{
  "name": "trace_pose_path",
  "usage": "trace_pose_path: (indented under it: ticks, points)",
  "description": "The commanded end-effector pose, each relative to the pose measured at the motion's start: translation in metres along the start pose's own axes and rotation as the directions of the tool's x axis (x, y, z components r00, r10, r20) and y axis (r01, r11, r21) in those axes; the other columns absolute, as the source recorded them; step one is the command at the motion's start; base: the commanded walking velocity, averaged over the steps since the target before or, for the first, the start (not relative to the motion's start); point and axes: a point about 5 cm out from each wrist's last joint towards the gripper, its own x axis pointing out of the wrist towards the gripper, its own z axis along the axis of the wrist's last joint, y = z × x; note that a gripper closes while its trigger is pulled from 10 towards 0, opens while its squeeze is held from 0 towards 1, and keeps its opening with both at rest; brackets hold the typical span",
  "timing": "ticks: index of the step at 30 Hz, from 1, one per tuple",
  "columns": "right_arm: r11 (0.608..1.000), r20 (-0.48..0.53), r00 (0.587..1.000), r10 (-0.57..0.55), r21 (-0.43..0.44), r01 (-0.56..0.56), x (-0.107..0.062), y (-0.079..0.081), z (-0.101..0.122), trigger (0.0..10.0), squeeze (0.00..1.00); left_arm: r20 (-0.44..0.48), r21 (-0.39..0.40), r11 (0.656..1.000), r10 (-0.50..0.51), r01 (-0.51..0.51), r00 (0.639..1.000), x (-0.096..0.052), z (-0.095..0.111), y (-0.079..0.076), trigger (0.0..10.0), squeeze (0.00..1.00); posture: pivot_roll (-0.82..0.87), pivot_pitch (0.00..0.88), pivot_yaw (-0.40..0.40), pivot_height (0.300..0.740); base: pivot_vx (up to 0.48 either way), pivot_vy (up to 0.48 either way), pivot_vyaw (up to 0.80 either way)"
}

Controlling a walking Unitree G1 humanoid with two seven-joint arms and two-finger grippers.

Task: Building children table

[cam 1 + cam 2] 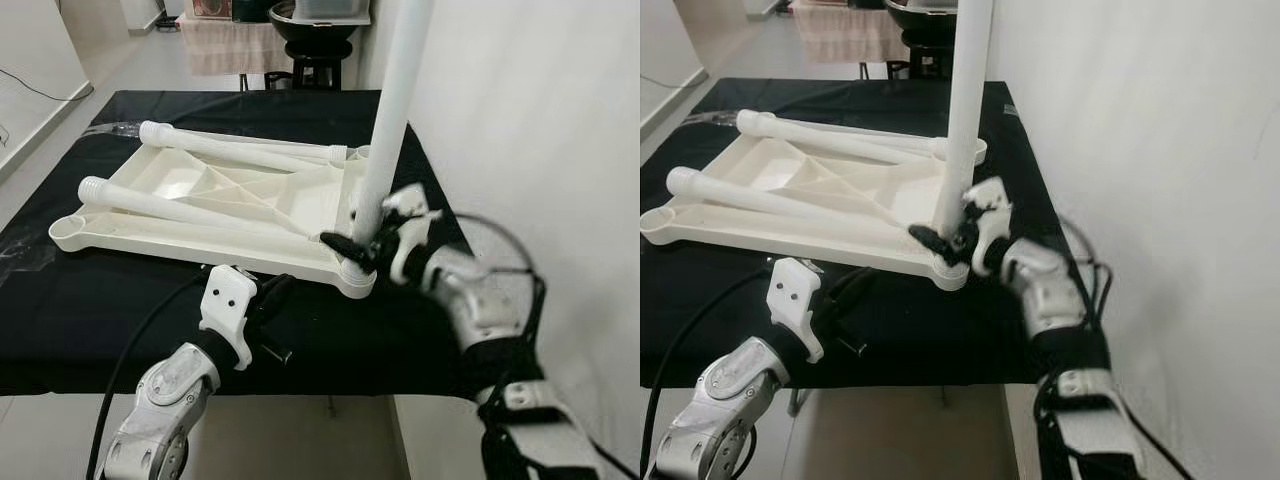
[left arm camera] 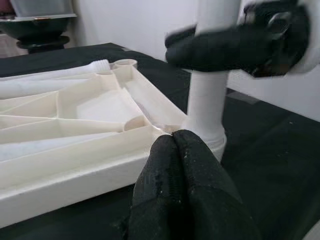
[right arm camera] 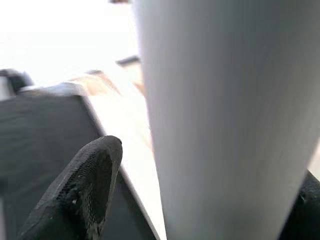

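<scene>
White plastic, ribbed on its underside, the children's tabletop (image 1: 215,205) lies upside down on the black-covered bench (image 1: 90,300), so its corner sockets face up and can take legs. We see one long white tubular leg (image 1: 392,110) standing upright in the near right corner socket (image 1: 358,275), and we judge this to be the seating or screwing step for that leg. Our right gripper (image 1: 360,245) has its fingers open round the base of the upright leg just above the socket, low down where a turn or push acts best. Three more white legs (image 1: 230,148) lie loose across the tray of the tabletop, ready to hand. Our left gripper (image 2: 172,150) rests against the near edge of the tabletop beside the socket, fingers pressed together on nothing, probably to steady the piece. A white wall (image 1: 540,120) stands close on the right.
</scene>
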Motion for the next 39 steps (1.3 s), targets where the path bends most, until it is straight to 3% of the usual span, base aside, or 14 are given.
trace_pose_path:
  ticks: [1, 3, 4, 7, 15, 22, 26, 29, 33, 34, 35, 36, 38, 39]
  points:
    - [0.994, -0.013, 0.994, 0.107, 0.009, -0.107, 0.008, 0.01, -0.006, 10.0, 0.0, -0.008, 0.003, 1.0, 0.008, -0.008, 1.0, 0.0, -0.002, 0.0, 10.0, 0.0, 0.09, 0.029, -0.057, 0.74, 0.0, 0.0, 0.0]
    - [0.992, -0.007, 0.993, 0.122, 0.015, -0.122, 0.011, -0.001, 0.002, 10.0, 0.0, -0.007, 0.005, 1.0, 0.01, -0.01, 1.0, 0.0, -0.002, 0.001, 10.0, 0.0, 0.09, 0.031, -0.058, 0.74, 0.0, 0.0, 0.0]
    - [0.992, 0.007, 0.992, 0.127, 0.021, -0.127, 0.012, -0.006, 0.008, 0.7, 0.0, -0.006, 0.005, 1.0, 0.012, -0.012, 1.0, 0.0, -0.002, 0.0, 10.0, 0.0, 0.09, 0.032, -0.059, 0.74, 0.0, 0.0, 0.0]
    - [0.99, 0.024, 0.99, 0.138, 0.031, -0.138, 0.013, -0.008, 0.012, 0.0, 0.0, -0.006, 0.005, 1.0, 0.013, -0.013, 1.0, 0.0, -0.002, 0.0, 10.0, 0.0, 0.09, 0.037, -0.06, 0.74, 0.0, 0.0, 0.0]
    - [0.988, 0.04, 0.99, 0.137, 0.062, -0.139, 0.009, -0.013, 0.009, 0.0, 0.0, -0.007, 0.003, 1.0, 0.014, -0.014, 1.0, -0.001, -0.001, 0.0, 10.0, 0.0, 0.08, 0.048, -0.062, 0.74, 0.0, 0.0, 0.0]
    - [0.996, -0.055, 0.998, -0.035, 0.079, 0.039, 0.004, -0.005, -0.027, 0.0, 0.0, -0.007, 0.001, 1.0, 0.015, -0.015, 1.0, -0.002, -0.001, 0.001, 10.0, 0.0, 0.06, 0.056, -0.064, 0.74, 0.0, 0.0, 0.0]
    - [0.912, -0.112, 0.907, -0.407, 0.009, 0.41, 0.004, 0.021, -0.064, 0.0, 0.0, -0.013, -0.003, 1.0, 0.009, -0.009, 1.0, -0.003, -0.002, 0.001, 10.0, 0.0, 0.04, 0.074, -0.045, 0.74, 0.0, 0.0, 0.0]
    - [0.868, -0.077, 0.865, -0.496, -0.016, 0.497, 0.001, 0.042, -0.066, 0.0, 0.0, -0.017, -0.007, 1.0, -0.001, 0.001, 1.0, -0.002, -0.003, 0.0, 10.0, 0.0, 0.04, 0.074, -0.045, 0.74, 0.0, 0.0, 0.0]
    - [0.815, -0.129, 0.811, -0.571, 0.034, 0.579, -0.001, 0.02, -0.068, 0.0, 0.0, -0.016, -0.015, 1.0, -0.01, 0.01, 1.0, -0.001, -0.004, -0.004, 10.0, 0.0, 0.04, 0.069, -0.05, 0.74, 0.0, 0.0, 0.0]
    - [0.8, -0.17, 0.795, -0.582, 0.057, 0.597, 0.001, 0.014, -0.071, 4.4, 0.0, -0.017, -0.017, 1.0, -0.012, 0.012, 1.0, -0.001, -0.004, -0.005, 10.0, 0.0, 0.04, 0.068, -0.043, 0.74, 0.0, 0.0, 0.0]
    - [0.8, -0.17, 0.795, -0.582, 0.057, 0.597, 0.001, 0.014, -0.071, 4.4, 0.0, -0.017, -0.017, 1.0, -0.012, 0.012, 1.0, -0.001, -0.004, -0.005, 10.0, 0.0, 0.04, 0.068, -0.043, 0.74, 0.0, 0.0, 0.0]
    - [0.805, -0.183, 0.799, -0.573, 0.057, 0.59, 0.002, 0.015, -0.072, 10.0, 0.0, -0.019, -0.014, 1.0, -0.01, 0.009, 1.0, -0.002, -0.004, -0.004, 10.0, 0.0, 0.04, 0.068, -0.043, 0.74, 0.0, 0.0, 0.0]
    - [0.821, -0.17, 0.818, -0.55, 0.07, 0.567, 0.004, 0.016, -0.069, 10.0, 0.0, -0.017, -0.013, 1.0, -0.006, 0.005, 1.0, -0.002, -0.004, -0.003, 10.0, 0.0, 0.04, 0.066, -0.043, 0.74, 0.0, 0.0, 0.0]
    - [0.842, -0.146, 0.842, -0.519, 0.084, 0.533, 0.005, 0.014, -0.064, 10.0, 1.0, -0.016, -0.012, 1.0, -0.005, 0.005, 1.0, -0.001, -0.003, -0.002, 10.0, 0.0, 0.04, 0.066, -0.043, 0.74, 0.0, 0.0, 0.0]
